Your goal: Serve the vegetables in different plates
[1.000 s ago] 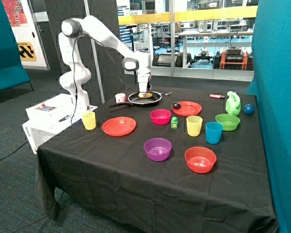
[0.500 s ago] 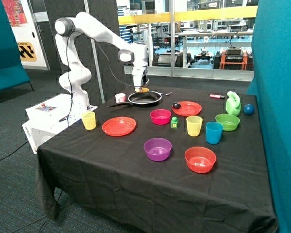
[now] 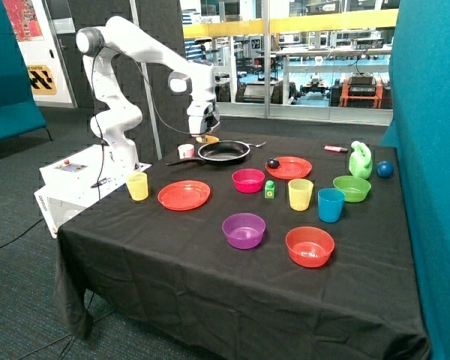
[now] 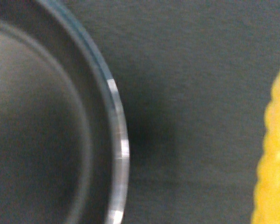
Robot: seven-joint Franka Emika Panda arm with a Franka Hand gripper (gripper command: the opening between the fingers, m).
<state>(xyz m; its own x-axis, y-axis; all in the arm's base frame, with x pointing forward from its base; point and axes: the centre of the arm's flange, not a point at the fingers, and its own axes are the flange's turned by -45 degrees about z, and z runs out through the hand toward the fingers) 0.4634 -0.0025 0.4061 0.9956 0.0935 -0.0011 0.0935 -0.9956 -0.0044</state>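
My gripper (image 3: 206,138) is shut on the pale yellow vegetable (image 3: 208,139) and holds it in the air just past the rim of the black frying pan (image 3: 223,152). In the wrist view the yellow vegetable (image 4: 275,154) fills one edge and the pan's rim (image 4: 117,140) curves past it over the black cloth. The dark purple vegetable (image 3: 273,163) lies at the edge of the far orange-red plate (image 3: 292,168). The near orange-red plate (image 3: 184,195) lies bare beside a yellow cup (image 3: 137,186).
A small pink cup (image 3: 186,151) stands under the gripper's side. A pink bowl (image 3: 248,180), green G block (image 3: 269,189), yellow cup (image 3: 300,194), blue cup (image 3: 331,205), green bowl (image 3: 352,187), purple bowl (image 3: 244,229), orange-red bowl (image 3: 310,246), green jug (image 3: 360,160) and blue ball (image 3: 385,169) stand on the table.
The gripper has lifted the pale yellow vegetable out of the frying pan and carried it sideways past the pan's rim toward the small pink cup. Nothing else moved.
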